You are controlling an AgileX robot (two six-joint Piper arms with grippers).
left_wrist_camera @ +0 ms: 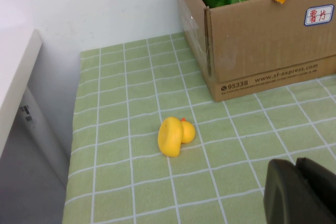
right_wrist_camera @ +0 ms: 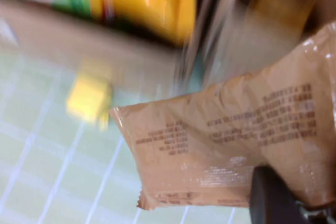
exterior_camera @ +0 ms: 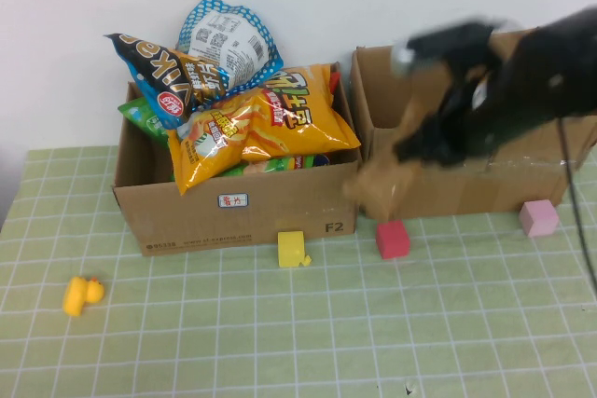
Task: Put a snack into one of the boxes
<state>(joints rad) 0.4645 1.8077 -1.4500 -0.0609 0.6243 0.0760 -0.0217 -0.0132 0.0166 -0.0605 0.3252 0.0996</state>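
Right hand (exterior_camera: 410, 151) clamped on brown snack packet (exterior_camera: 378, 188), up at right box's rim; packet risked snagging box wall. Left hand (left_wrist_camera: 299, 192) near duck (left_wrist_camera: 175, 136), closed and empty.

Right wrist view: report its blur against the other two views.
Right wrist view: heavy motion smear in the background; the brown snack packet in the right pincer is fairly sharp. High view: the right arm and its pincer are smeared, the boxes sharp. Left wrist view: crisp, with the yellow duck and left pincer clear.
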